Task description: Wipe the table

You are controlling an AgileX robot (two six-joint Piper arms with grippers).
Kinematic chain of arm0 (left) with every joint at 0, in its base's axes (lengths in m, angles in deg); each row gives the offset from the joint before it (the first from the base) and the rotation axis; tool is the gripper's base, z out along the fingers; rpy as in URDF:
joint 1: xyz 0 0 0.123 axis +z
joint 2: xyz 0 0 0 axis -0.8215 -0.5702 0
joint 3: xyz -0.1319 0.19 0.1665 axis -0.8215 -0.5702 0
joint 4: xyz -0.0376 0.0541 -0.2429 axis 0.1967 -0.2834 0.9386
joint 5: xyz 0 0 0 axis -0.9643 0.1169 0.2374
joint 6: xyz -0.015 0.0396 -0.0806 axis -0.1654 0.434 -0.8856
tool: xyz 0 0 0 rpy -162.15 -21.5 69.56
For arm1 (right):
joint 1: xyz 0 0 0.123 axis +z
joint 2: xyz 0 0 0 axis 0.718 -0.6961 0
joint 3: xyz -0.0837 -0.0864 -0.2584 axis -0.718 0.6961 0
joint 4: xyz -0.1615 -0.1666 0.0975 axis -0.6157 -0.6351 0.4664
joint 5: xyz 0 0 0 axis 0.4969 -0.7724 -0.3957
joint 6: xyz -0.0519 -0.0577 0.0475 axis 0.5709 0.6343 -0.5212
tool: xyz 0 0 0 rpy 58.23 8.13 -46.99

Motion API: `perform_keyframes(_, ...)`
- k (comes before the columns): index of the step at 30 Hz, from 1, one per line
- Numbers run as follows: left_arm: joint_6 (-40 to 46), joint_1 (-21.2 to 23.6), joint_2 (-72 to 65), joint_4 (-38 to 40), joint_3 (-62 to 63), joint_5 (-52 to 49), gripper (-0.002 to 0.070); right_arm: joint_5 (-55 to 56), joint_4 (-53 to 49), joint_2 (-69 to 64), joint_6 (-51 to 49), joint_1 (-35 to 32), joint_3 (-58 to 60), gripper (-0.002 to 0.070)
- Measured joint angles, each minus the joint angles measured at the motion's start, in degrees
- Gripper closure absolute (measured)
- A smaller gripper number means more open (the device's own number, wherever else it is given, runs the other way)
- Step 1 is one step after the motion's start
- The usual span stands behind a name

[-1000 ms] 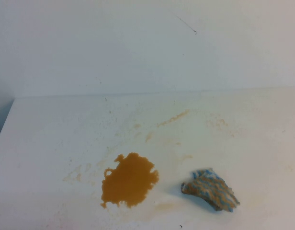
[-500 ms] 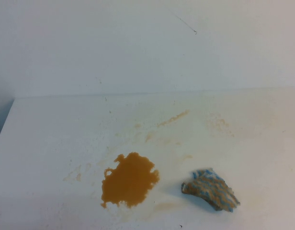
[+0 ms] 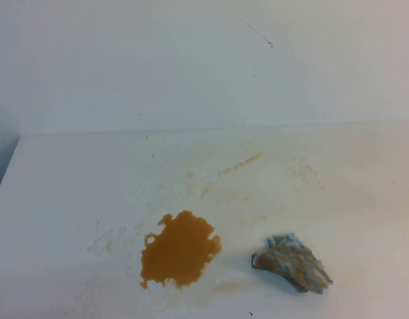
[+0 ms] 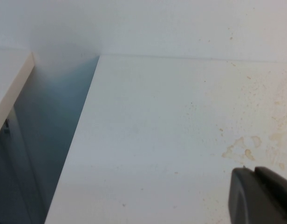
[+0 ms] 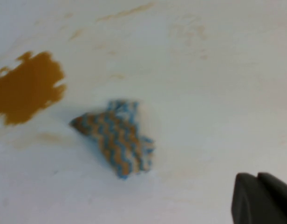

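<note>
High view: A crumpled cloth (image 3: pixel 292 262) in a blue-and-tan zigzag weave lies on the white tabletop (image 3: pixel 78 179) near its front edge, on the robot's right. It sits near an orange-brown spill (image 3: pixel 180 249) without touching it. Neither arm reaches into this view. The cloth looks light, soft and limp, likely to sag and fold when lifted. Its raised, bunched ridge seems the best place to take hold, since the flat corners offer little to pinch. Faint dried smears (image 3: pixel 239 163) streak the surface toward the wall (image 3: pixel 191 60).

Left wrist view: The left gripper (image 4: pixel 254 171) hovers above the tabletop's left side, close to where the surface ends at a shadowed gap. Its dark fingers are pressed together and hold nothing. Only pale tan specks and blotches mark the surface here. The cloth is out of this view.

Right wrist view: The right gripper (image 5: pixel 257 176) hangs above the tabletop, looking down and across at the cloth (image 5: pixel 116 137), which lies well apart from it, with the spill (image 5: pixel 27 86) beyond. Its fingers are pressed together and empty. By this reading they would need to spread before dropping onto the cloth's ridge. The wiping has not yet begun.
</note>
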Motion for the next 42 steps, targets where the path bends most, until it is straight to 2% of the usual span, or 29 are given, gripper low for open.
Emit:
perform_keyframes(3,0.0,0.0,0.0,0.0,0.0,0.0,0.0675,-6.54,6.32,-7.85,7.66,0.66,-3.21,0.0673)
perform_keyframes(6,0.0,0.0,0.0,0.0,0.0,0.0,0.0675,-9.77,5.27,-16.14,8.06,3.92,-6.88,0.0673)
perform_keyframes(13,0.0,0.0,0.0,0.0,0.0,0.0,0.0675,-6.93,-10.24,-29.59,-5.29,22.23,-14.8,0.0673)
perform_keyframes(17,0.0,0.0,0.0,0.0,0.0,0.0,0.0675,-2.14,-12.92,-35.62,-9.53,30.53,-18.99,0.0661)
perform_keyframes(20,0.0,0.0,0.0,0.0,0.0,0.0,0.0675,-0.24,-13.31,-39.94,-10.36,35.45,-23.07,0.0583)
perform_keyframes(22,0.0,0.0,0.0,0.0,0.0,0.0,0.0675,0.08,-13.73,-43.05,-10.59,37.73,-25.96,0.0483)
perform_keyframes(25,0.0,0.0,0.0,0.0,0.0,0.0,0.0675,0.08,-15.92,-47.28,-11.4,39.66,-29.69,0.0326)
perform_keyframes(28,0.0,0.0,0.0,0.0,0.0,0.0,0.0675,0.08,-20.52,-51.37,-13.78,40.45,-32.41,0.0266)
perform_keyframes(32,0.0,0.0,0.0,0.0,0.0,0.0,0.0675,0.08,-24.98,-55.63,-15.24,40.55,-33.95,0.0246)
perform_keyframes(38,0.0,0.0,0.0,0.0,0.0,0.0,0.0675,0.2,-25.89,-60.68,-15.41,40.55,-34.33,0.0243)
perform_keyframes(42,0.0,0.0,0.0,0.0,0.0,0.0,0.0675,1.59,-26.02,-62.7,-15.91,40.55,-34.33,0.0274)
